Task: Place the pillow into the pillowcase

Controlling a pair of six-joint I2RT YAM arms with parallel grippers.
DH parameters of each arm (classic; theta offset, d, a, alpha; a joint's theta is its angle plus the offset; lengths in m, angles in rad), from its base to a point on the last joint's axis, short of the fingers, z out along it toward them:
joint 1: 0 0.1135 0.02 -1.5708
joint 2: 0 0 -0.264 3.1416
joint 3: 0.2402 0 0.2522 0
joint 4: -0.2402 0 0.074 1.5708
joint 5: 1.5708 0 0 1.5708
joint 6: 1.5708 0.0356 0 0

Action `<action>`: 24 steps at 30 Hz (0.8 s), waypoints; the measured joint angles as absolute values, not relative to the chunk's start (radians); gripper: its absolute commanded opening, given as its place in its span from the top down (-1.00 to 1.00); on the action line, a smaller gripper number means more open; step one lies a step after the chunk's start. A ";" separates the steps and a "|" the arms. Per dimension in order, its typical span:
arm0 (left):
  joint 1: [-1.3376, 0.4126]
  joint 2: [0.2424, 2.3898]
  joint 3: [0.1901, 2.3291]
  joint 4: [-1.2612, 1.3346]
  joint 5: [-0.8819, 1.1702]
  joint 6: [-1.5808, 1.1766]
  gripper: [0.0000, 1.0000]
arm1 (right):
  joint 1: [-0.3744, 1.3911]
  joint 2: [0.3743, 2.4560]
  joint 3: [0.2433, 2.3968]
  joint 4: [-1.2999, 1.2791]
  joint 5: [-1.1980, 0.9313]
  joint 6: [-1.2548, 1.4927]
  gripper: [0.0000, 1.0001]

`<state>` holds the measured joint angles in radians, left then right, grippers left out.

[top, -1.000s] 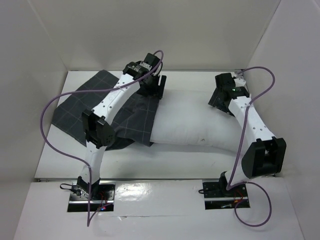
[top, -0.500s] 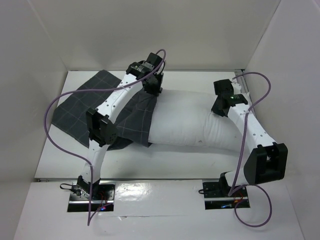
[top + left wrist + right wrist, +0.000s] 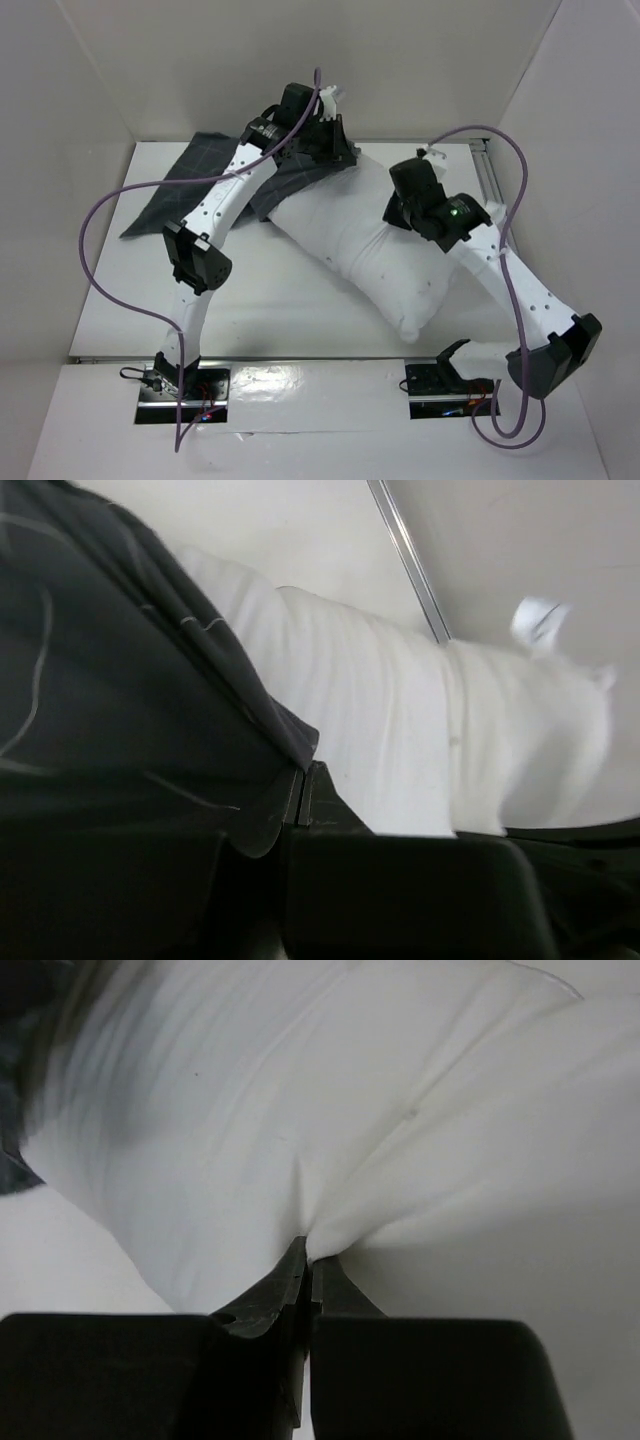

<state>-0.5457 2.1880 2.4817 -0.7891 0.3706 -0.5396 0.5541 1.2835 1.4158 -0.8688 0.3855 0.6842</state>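
- A white pillow (image 3: 370, 250) lay slantwise on the table (image 3: 280, 300). One end was near the front edge, and the other was at the far side against the dark, gridded pillowcase (image 3: 160, 200), which lay bunched to the left.
- Most of the pillow was outside the case. We could not tell whether its far end was tucked in.
- The left gripper (image 3: 302, 775) was clenched on the case's edge, right beside the pillow.
- The right gripper (image 3: 308, 1250) was clenched on a small fold of the pillow's cover, near its middle.
- We judged that the thin pinch on the case could slip under a pull and let the mouth fall closed.
- The right pinch held only cloth, so the plump pillow could pull free, or buckle instead of sliding in.
- The pillow's near end sat close to the table's front edge and might drag off.
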 measured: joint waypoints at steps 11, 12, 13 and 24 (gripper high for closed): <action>-0.573 2.195 2.399 -0.855 0.364 -0.465 -1.00 | 0.458 1.267 1.194 -0.862 0.369 0.733 -0.56; -0.577 2.186 2.399 -0.868 0.336 -0.443 -1.00 | 0.452 1.275 1.230 -0.867 0.368 0.709 -0.66; -0.580 2.170 2.392 -0.877 0.303 -0.426 -1.00 | 0.450 1.292 1.282 -0.873 0.370 0.681 -0.74; -0.444 1.726 2.047 -0.887 -0.047 -0.352 -0.66 | 0.746 1.646 1.823 -0.910 0.500 0.497 -1.00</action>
<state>-0.4442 1.7260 2.0468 -0.8871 -0.0475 -0.3523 0.7460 1.6459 1.8233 -0.9096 0.4995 0.4973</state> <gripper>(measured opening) 0.856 0.999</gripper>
